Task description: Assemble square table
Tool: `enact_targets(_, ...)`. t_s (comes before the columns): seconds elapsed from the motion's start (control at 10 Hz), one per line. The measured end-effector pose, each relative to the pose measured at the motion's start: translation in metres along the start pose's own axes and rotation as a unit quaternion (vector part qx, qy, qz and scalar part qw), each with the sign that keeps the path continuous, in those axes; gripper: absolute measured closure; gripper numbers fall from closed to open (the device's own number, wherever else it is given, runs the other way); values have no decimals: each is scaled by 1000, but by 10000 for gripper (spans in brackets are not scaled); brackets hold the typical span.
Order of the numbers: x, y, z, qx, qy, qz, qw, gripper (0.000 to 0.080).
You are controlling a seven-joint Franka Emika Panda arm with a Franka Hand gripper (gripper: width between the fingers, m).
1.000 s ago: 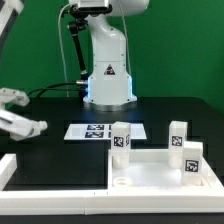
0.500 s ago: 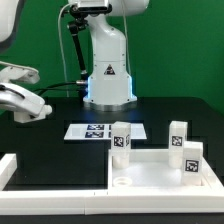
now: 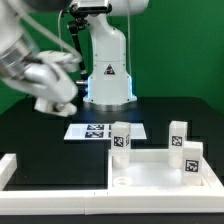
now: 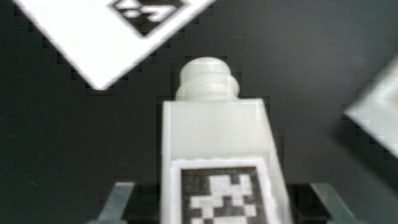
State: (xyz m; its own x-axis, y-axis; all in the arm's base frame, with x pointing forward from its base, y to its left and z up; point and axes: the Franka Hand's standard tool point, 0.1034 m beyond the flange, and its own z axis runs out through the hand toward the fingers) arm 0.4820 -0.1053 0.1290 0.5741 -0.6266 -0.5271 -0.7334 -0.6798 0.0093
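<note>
The white square top [image 3: 150,172] lies at the front of the exterior view's right half. Three white tagged leg blocks stand upright on it: one at its far left corner [image 3: 120,140], two toward the right [image 3: 178,133] [image 3: 190,160]. A round socket [image 3: 120,183] shows near its front left corner. My gripper [image 3: 58,98] is blurred, up in the air left of the marker board. In the wrist view my gripper [image 4: 222,205] is shut on a fourth leg block [image 4: 217,130], tag toward the camera and rounded peg pointing away, with a finger [image 4: 125,200] on each side.
The marker board [image 3: 100,131] lies flat on the black table before the robot base [image 3: 108,85]; one corner of it shows in the wrist view [image 4: 125,30]. A long white border rail [image 3: 10,165] stands at the front left. A white edge [image 4: 377,110] shows beside the held leg.
My arm has swung from the exterior view's far left toward the middle and risen, carrying the leg. The top and its three standing legs have not moved.
</note>
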Motion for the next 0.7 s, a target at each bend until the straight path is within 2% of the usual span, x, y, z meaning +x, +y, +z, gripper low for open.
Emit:
enact_targets(0.1,5,-7,-7,8,34,-4,999,515)
enact_targets(0.2,6,-10,-5,14,62,-9,998,515)
enact_targets(0.4,10,-23,-4,17,151,-8,988,515)
enact_targets(0.5,8,-44,-1,4,202,3,979,515)
enact_targets(0.6,-5,-76,-1,-15,228,30,973,515)
enact_targets(0.7,-6,-109,-4,-36,272,36,961,515)
